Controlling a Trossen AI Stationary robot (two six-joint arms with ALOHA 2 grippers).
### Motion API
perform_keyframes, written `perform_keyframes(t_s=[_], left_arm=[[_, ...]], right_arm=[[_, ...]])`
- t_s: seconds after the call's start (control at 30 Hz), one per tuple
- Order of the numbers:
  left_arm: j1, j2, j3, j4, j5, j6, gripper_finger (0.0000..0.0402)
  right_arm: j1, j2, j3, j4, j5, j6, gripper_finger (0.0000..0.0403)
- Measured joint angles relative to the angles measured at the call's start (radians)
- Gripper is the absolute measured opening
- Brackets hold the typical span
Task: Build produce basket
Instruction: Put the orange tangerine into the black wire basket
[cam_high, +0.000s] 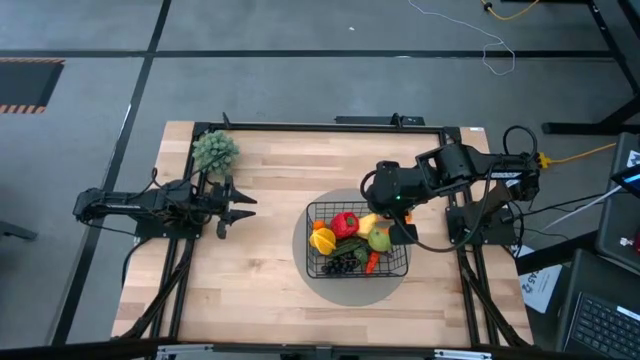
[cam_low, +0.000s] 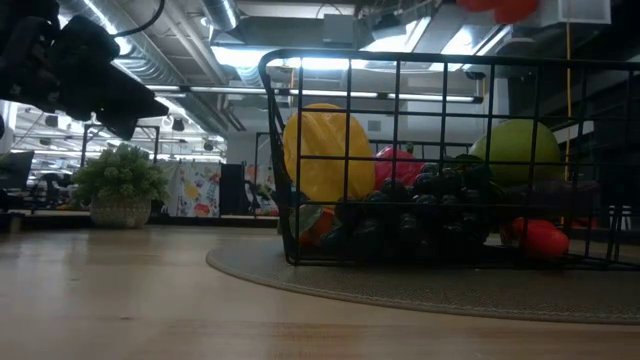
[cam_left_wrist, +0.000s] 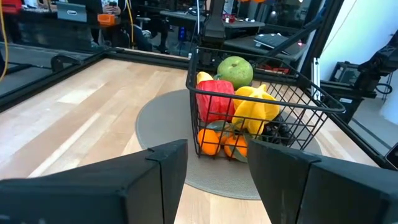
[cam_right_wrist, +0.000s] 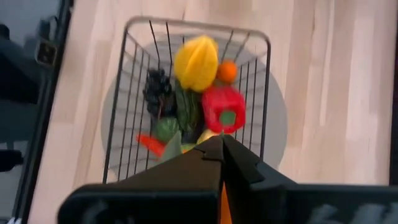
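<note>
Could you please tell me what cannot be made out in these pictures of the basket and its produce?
- High view: the right claw covers the basket's right edge; anything beneath is hidden.
- Low view: the dark grapes and mesh hide the lower pieces; the basket's right side is cut off.
- Right wrist view: the shut claw blocks the basket's near end.
- Left wrist view: the red pepper and yellow fruit hide what lies behind.

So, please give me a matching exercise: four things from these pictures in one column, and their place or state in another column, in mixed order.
Things:
1. red pepper
2. left gripper
3. right gripper
4. small potted plant

Places or states:
A. open, away from the basket
B. shut, above the basket's edge
C. inside the black wire basket
D. near the table's far left corner

Pairs: 1-C, 2-A, 3-B, 4-D
</note>
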Motion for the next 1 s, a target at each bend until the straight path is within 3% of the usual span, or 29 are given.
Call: perform_keyframes(t_s=[0.2,0.4,0.7,1.0], left_arm=[[0.000,0.000,0.000,0.000,0.001,0.000,0.0157],[0.000,0.000,0.000,-0.001,0.001,0.000,0.0157],[0.000,0.000,0.000,-0.001,0.001,0.000,0.0157],[0.000,0.000,0.000,-0.001,0.001,0.000,0.0157]], right_arm=[[0.000,0.000,-0.001,0.215,0.001,-0.007,0.0000],[0.000,0.001,-0.039,0.383,0.001,-0.129,0.0000],[-0.004,0.002,-0.162,0.364,0.000,-0.145,0.0000],[-0.006,0.000,-0.253,0.269,-0.002,0.016,0.0000]])
